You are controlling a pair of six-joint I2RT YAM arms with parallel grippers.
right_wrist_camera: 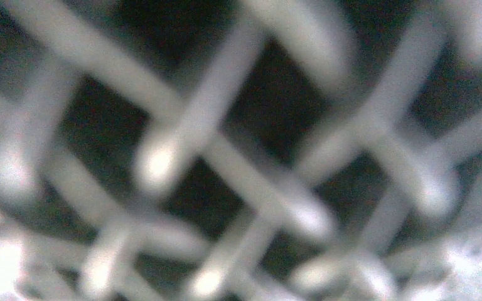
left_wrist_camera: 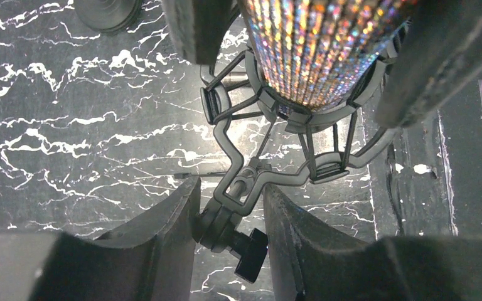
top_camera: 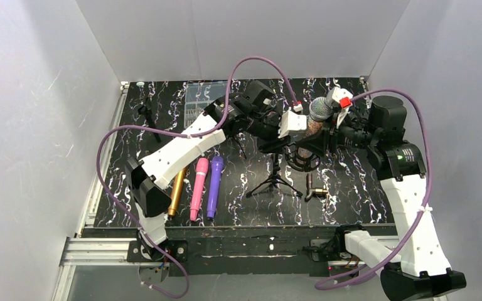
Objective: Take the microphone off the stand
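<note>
Extraction looks in hand: left hand point(left_wrist_camera: 229, 194) pinches narrow on the joint of the grey wire cradle point(left_wrist_camera: 292, 118) atop the black tripod stand point(top_camera: 275, 169), right hand point(top_camera: 327, 113) grips the glittery silver-headed microphone point(top_camera: 317, 119) seated in that cradle, right of centre; next, probably a straight upward pull.

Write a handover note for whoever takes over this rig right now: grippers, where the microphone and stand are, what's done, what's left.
Left gripper: fingers shut on the stand neck under the shock mount.
Right gripper: fingers flank the microphone; grip unclear.
The microphone sits in the mount.
Done: stand braced, microphone reached.
Left: lift the microphone out.
</note>
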